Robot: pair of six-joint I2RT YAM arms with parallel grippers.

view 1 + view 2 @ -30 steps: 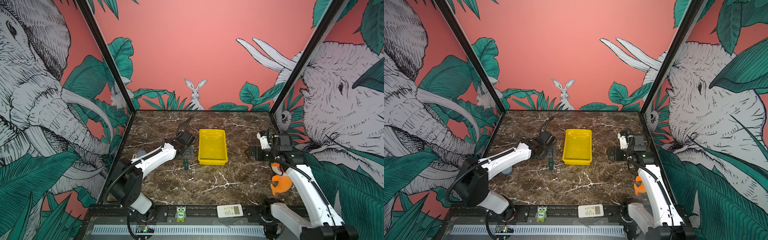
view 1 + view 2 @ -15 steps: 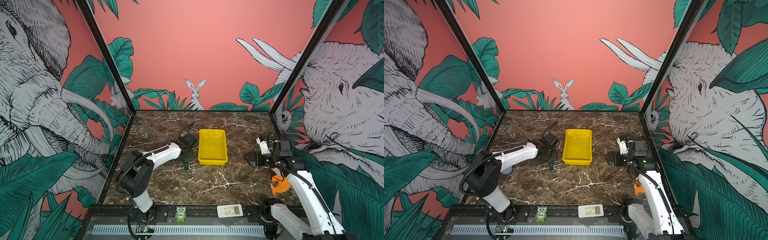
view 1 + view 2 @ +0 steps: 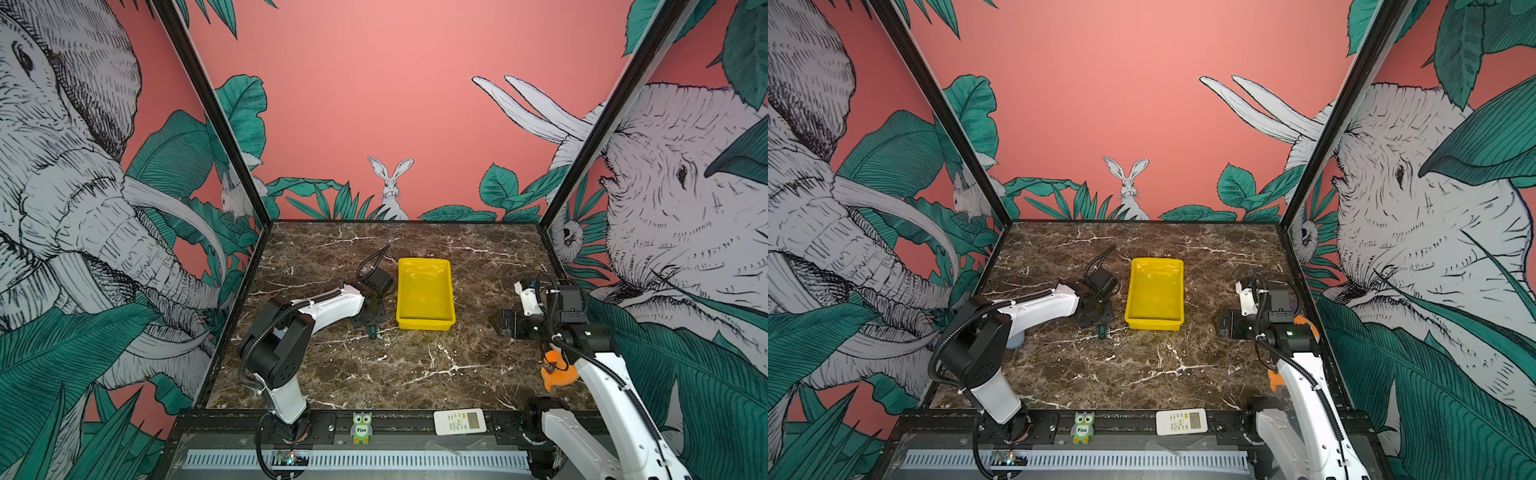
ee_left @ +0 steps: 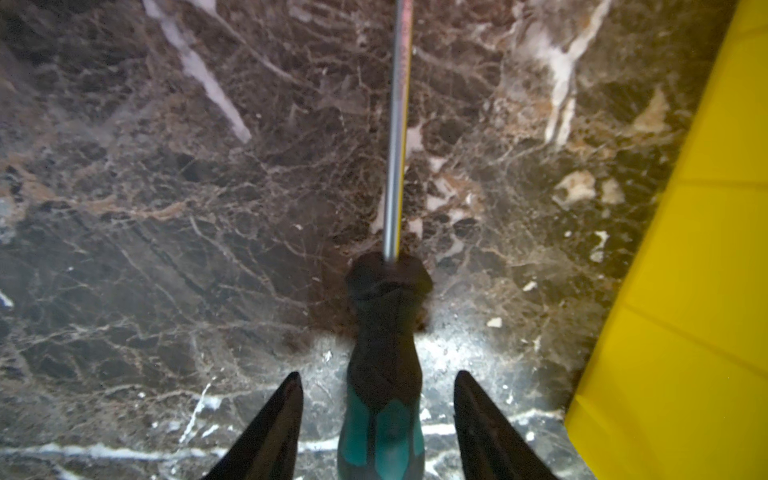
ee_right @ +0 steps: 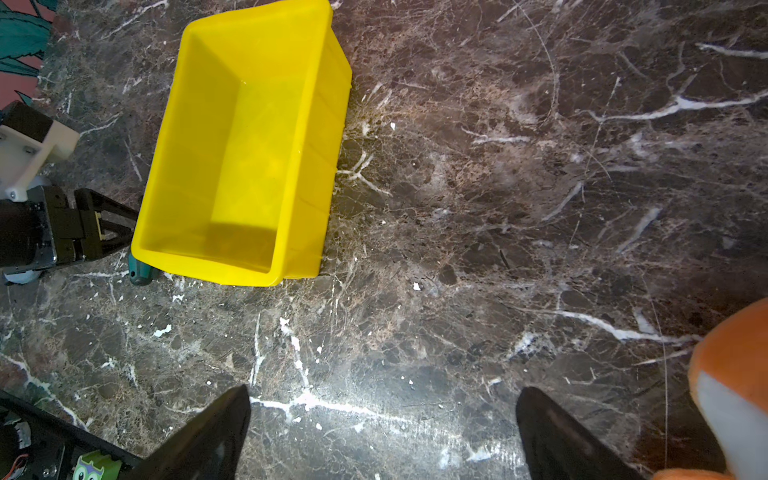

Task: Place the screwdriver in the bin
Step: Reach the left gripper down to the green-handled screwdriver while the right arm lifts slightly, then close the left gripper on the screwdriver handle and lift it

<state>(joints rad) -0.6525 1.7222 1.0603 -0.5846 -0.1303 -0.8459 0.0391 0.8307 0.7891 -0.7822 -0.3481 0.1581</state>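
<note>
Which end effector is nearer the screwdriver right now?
Left. The left end effector straddles the handle of the screwdriver with open jaws; the right end effector is to the right of the yellow bin.

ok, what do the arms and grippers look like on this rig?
Left arm and right arm match: white shell links, bulky black joints, black corrugated cable along each. Left gripper and right gripper: black, with pointed tapering fingers. White bracket at each wrist.
</note>
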